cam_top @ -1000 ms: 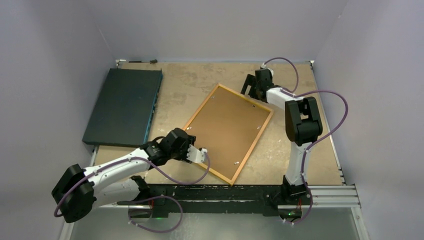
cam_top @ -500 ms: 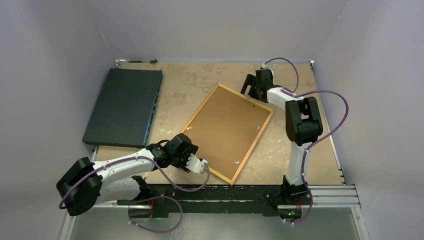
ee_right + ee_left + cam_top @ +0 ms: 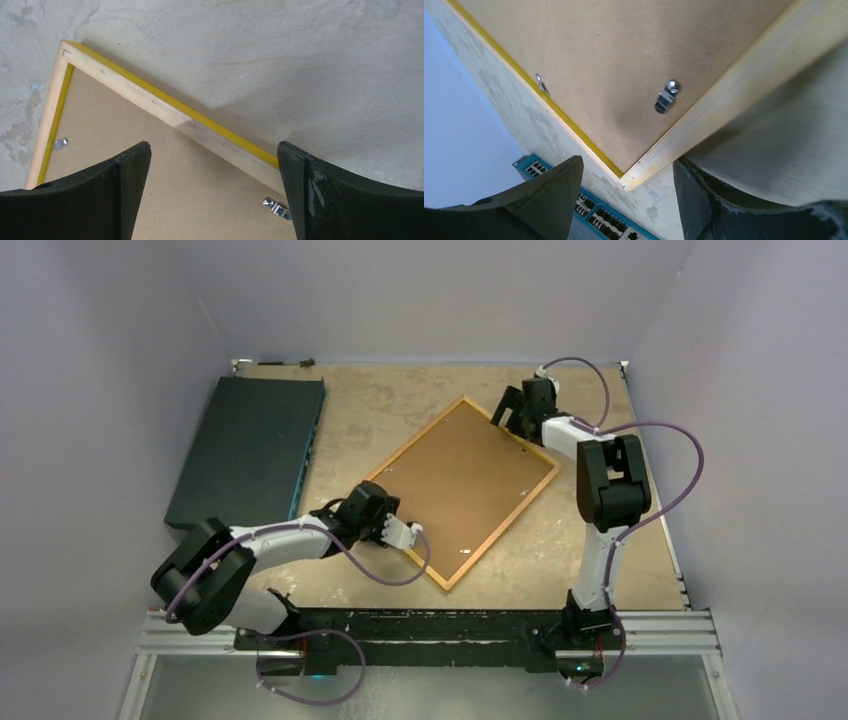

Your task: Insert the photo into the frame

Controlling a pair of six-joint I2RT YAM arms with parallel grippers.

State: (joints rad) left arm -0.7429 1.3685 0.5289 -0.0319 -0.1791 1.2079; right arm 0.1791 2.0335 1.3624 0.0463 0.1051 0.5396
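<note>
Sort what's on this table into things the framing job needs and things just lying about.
For the job: frame, lying back up; brown backing board seated in it; metal clips on the board. The photo is not in view.
Lying about: dark slab with ports, at left; small dark item at the far edge.

Table top [image 3: 400, 400] is tan board, mottled, with pale scuffed patches. Plain lavender-grey walls close it in on three sides: far wall [image 3: 430, 300], left wall [image 3: 90, 390], right wall [image 3: 760, 420]. An aluminium rail [image 3: 660, 625] runs along the near edge. Nearer still lies a dull grey panel [image 3: 450, 700]. Light is even, shadows soft.
</note>
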